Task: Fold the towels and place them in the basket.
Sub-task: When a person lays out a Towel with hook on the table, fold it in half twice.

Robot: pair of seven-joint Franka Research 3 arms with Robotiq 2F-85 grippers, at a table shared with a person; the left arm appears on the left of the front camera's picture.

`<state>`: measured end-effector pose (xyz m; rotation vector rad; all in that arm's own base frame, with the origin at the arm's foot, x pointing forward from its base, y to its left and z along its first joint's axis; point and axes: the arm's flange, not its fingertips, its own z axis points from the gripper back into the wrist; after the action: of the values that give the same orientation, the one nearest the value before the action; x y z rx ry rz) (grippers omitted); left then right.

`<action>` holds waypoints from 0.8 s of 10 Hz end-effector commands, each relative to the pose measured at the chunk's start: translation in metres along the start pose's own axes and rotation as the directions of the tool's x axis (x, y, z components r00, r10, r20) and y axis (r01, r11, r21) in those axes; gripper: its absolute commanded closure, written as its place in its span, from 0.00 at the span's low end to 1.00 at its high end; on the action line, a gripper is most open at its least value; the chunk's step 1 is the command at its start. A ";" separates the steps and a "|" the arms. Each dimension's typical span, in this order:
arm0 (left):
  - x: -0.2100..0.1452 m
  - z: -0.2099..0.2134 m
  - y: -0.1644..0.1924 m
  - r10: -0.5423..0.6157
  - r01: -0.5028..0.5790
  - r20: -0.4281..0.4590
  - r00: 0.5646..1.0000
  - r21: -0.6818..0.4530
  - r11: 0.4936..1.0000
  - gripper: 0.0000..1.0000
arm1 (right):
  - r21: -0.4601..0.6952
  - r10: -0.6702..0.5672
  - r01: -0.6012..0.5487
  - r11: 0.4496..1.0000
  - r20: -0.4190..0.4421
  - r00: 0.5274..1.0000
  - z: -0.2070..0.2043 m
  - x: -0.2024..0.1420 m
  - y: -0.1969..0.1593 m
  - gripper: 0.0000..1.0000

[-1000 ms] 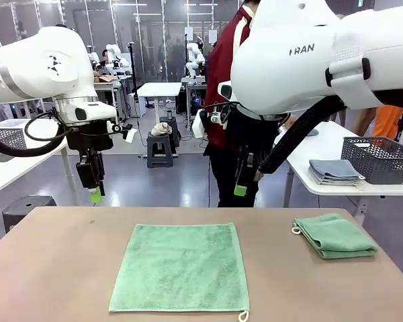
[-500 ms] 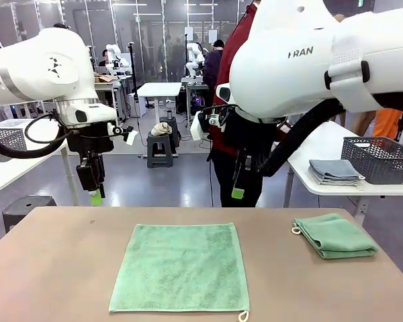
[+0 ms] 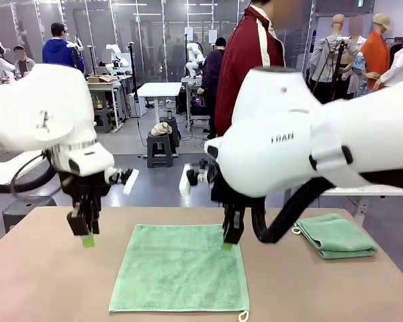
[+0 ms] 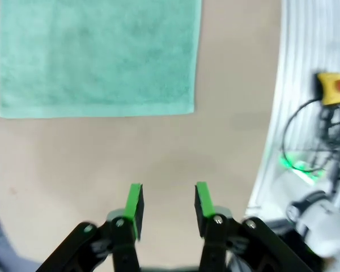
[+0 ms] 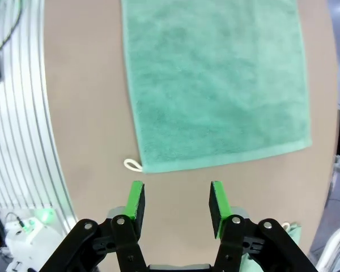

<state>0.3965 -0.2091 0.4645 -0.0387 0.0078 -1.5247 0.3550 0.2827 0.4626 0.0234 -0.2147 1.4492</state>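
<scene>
Seen from the front, the right hand is mostly shadowed under its arm, so contact with the flat towel is unclear. Its fingers stand half apart and empty, with the terry square just ahead. The left hand, likewise half open and empty, hangs over the bare surface beside that towel. A folded towel lies beyond the right hand.

My left gripper hangs low on my left side, fingers pointing straight down, jaws parted partway with nothing between the green pads. My right arm bends in toward the middle, its bulk held high. My right gripper points down too, jaws likewise apart, holding nothing.
</scene>
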 end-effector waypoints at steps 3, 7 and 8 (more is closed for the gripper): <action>0.037 -0.062 -0.017 0.014 -0.015 0.011 1.000 0.098 0.995 0.52 | 0.106 0.066 -0.062 0.992 -0.027 0.997 -0.043 -0.029 -0.014 0.41; 0.042 -0.105 -0.001 0.017 -0.016 -0.017 1.000 0.033 0.999 0.52 | 0.136 0.102 -0.095 0.986 -0.047 0.994 -0.085 -0.043 -0.016 0.41; 0.040 -0.108 -0.002 0.003 -0.003 -0.021 1.000 0.032 0.999 0.52 | 0.144 0.098 -0.091 0.985 -0.046 0.994 -0.092 -0.045 -0.013 0.41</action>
<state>0.3872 -0.2508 0.3540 -0.0402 0.0138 -1.5127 0.3759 0.2542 0.3750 0.0766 -0.0435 1.5353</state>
